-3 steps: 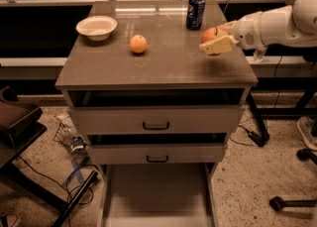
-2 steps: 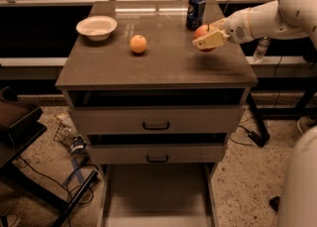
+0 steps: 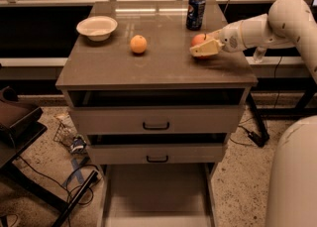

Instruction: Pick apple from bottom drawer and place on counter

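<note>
1 gripper [image 3: 202,48] clasps the apple [image 3: 198,38] just before the blue soda can [image 3: 196,11]; lower onto the counter [image 3: 148,70], then release.

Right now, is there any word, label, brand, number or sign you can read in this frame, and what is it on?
The can: blue with a red and white mark; its lettering is too blurred to read.
The bowl, the orange and the counter: no text.
The gripper, shut on the apple at the counter's right side: no markings show.
</note>
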Robot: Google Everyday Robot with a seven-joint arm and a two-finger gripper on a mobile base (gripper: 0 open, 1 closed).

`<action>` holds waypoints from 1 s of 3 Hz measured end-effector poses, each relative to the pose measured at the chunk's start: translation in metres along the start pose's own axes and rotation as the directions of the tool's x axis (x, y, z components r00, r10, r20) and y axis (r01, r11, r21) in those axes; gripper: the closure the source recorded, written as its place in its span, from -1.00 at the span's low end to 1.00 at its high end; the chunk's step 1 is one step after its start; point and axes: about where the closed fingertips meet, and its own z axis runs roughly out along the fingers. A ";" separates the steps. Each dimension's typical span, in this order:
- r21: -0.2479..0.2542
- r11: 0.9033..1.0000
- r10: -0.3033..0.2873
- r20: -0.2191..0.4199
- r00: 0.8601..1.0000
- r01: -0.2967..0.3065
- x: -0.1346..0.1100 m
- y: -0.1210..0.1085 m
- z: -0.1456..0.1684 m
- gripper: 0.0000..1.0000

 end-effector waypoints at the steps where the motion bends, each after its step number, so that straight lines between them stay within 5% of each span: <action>1: 0.000 1.000 0.000 0.000 1.000 0.000 -0.008 0.000 -0.005 0.63; 3: -0.002 1.000 0.000 0.000 1.000 0.000 -0.013 0.001 -0.007 -0.45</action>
